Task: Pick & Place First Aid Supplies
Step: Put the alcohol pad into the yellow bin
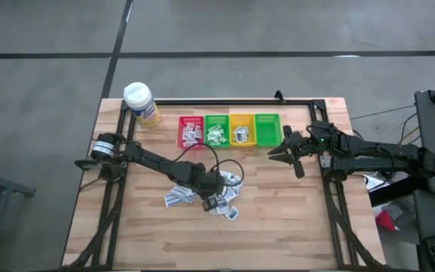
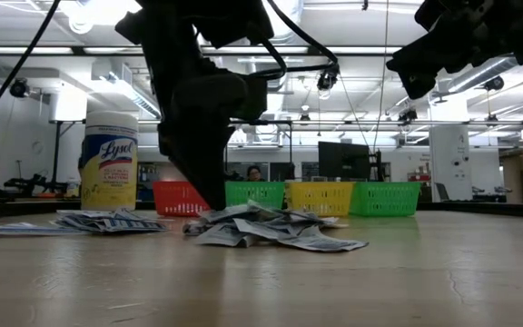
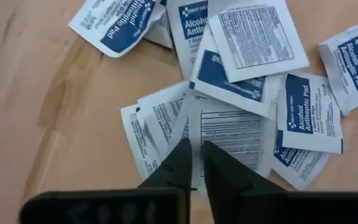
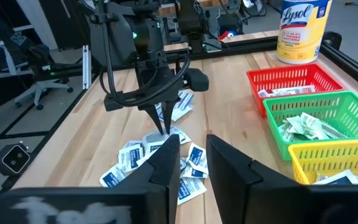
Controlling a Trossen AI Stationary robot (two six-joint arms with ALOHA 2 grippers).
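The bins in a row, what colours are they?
Bins: red, green, yellow, green, clearest in the high view.

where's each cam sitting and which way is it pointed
High: overhead, straight down; both arms, table.
Low: tabletop height, level toward the bins; arms come from above.
Left wrist: down onto the sachets; left gripper nearly shut.
Right wrist: across the table; right gripper.
All four share the sachets.

Left gripper (image 3: 196, 163), fingers nearly together, points down onto the wooden desk (image 1: 293, 219); right gripper (image 1: 279, 151) hovers above it
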